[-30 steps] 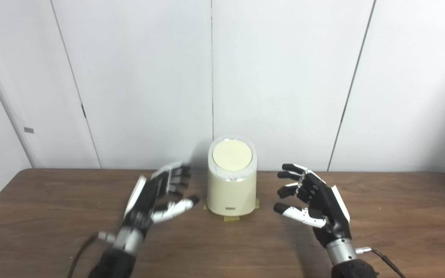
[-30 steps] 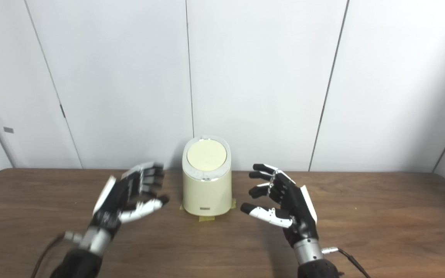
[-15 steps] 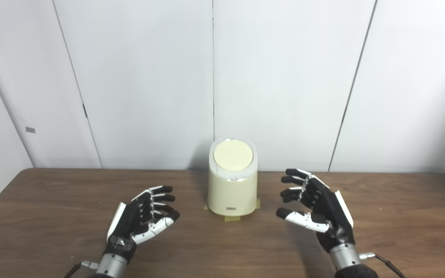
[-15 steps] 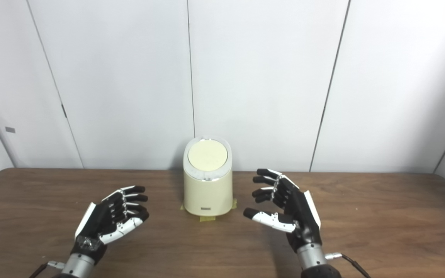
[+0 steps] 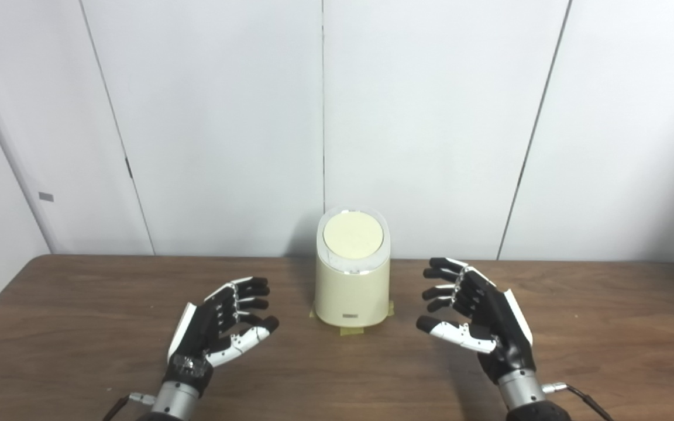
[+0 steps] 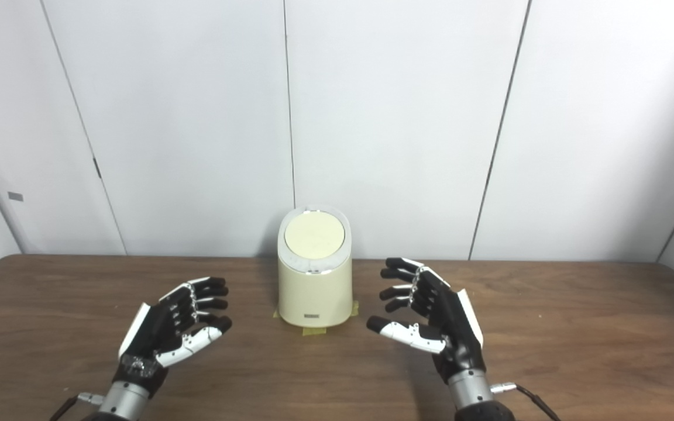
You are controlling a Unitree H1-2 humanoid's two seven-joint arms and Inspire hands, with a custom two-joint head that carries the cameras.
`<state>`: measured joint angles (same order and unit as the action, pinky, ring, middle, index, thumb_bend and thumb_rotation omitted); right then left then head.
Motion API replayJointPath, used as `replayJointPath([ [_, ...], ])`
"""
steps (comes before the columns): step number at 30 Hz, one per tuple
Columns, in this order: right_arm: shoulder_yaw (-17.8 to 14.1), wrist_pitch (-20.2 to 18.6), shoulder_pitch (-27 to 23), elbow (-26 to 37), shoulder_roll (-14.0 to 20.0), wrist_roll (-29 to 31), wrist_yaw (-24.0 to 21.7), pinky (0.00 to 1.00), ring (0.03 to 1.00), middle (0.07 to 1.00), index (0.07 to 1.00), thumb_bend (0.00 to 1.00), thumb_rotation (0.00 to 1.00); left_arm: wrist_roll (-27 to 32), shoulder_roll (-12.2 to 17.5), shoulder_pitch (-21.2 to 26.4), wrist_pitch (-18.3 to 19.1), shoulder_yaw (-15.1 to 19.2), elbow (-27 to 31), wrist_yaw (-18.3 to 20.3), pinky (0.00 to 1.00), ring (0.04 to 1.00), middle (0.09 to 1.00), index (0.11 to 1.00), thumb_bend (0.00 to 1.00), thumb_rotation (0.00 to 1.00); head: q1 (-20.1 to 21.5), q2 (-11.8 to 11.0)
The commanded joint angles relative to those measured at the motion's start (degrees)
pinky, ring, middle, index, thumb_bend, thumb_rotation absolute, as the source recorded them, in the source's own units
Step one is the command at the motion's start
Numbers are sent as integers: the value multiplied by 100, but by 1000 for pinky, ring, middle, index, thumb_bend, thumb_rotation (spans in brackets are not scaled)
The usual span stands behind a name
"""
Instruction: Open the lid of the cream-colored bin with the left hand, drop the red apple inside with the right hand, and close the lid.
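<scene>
A cream-colored bin [image 5: 351,280] stands upright at the middle back of the brown table, and its round lid [image 5: 353,236] lies flat and closed on top. My left hand [image 5: 220,324] hovers to the bin's left and nearer to me, palm facing inward, fingers spread, holding nothing. On the other side my right hand [image 5: 477,318] is open as well, fingers apart and pointing toward the bin. Neither hand touches the bin. No red apple shows in either view.
Yellow tape [image 5: 350,330] pokes out under the bin's base. The wooden table [image 5: 606,333] runs wide to both sides, with a white panelled wall [image 5: 430,117] right behind it. Thin cables trail from both wrists.
My left hand came down and back toward me from beside the bin's upper side, then edged slightly up. The right hand barely shifted. The bin stayed closed.
</scene>
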<state>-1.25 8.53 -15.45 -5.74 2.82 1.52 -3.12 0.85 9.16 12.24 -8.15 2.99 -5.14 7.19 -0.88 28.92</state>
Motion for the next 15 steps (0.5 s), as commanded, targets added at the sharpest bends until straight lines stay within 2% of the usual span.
replayJointPath([
  [1,-12,178,-189,153,42,-39,32,473,568,694,704,842,227,-4,19,184,-204,12,197,-70,591,698,743,745,715,246,-4,9],
  [4,-11,116,-186,175,47,-78,45,477,573,698,706,842,236,-55,29,182,-227,21,219,-107,591,699,744,750,711,246,10,0],
  [10,-33,-57,-172,289,5,-65,80,481,579,707,706,840,205,-19,67,200,-243,43,221,-93,608,688,742,757,699,180,16,8],
  [15,-25,0,-180,276,21,-57,73,481,574,707,706,829,188,1,61,191,-258,39,253,-84,597,684,740,760,693,151,24,13],
])
